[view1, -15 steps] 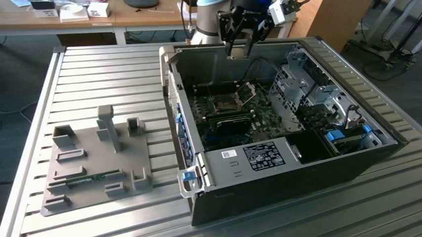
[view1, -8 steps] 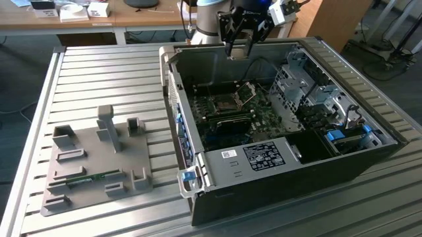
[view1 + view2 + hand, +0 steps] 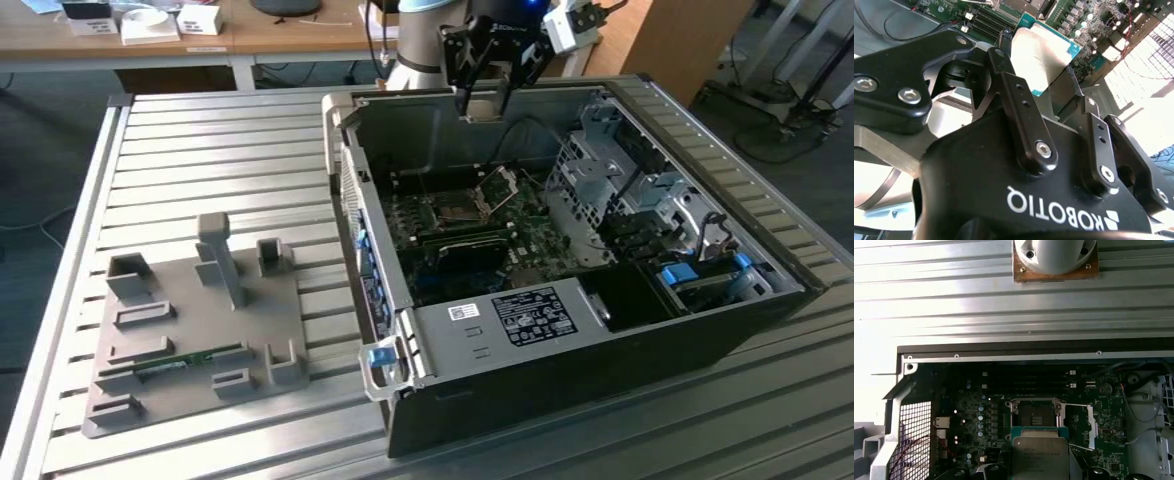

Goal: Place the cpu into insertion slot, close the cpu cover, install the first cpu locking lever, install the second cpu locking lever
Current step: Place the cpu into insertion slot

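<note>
Two jaws clamp the cpu (image 3: 1041,55) by opposite edges, level above the open case (image 3: 587,380). We see the insertion slot (image 3: 1036,415) bare beneath, its cpu cover (image 3: 501,188) tilted up, we judge to leave the recess free.

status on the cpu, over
Gripper shut on the cpu, above the open case. Insertion slot empty, cpu cover open. Nothing seen across the slot.
</note>
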Motion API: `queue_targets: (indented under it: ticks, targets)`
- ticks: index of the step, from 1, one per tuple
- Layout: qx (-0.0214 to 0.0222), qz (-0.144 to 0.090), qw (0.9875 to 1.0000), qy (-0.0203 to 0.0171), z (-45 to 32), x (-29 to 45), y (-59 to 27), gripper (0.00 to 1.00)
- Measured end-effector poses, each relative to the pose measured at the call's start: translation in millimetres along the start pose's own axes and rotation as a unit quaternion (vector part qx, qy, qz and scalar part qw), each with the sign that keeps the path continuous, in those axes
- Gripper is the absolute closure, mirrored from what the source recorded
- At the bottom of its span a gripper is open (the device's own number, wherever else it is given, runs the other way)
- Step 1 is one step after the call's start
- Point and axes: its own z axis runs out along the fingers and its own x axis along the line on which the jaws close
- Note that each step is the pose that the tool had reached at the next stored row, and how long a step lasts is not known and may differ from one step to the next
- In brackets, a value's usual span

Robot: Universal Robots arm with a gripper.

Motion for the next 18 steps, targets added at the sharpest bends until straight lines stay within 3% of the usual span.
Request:
queue_targets:
  ticks: [18]
  targets:
    - [-0.0001, 0.000, 1.0000, -0.0004, 5.8, -0.1, -0.5, 0.46]
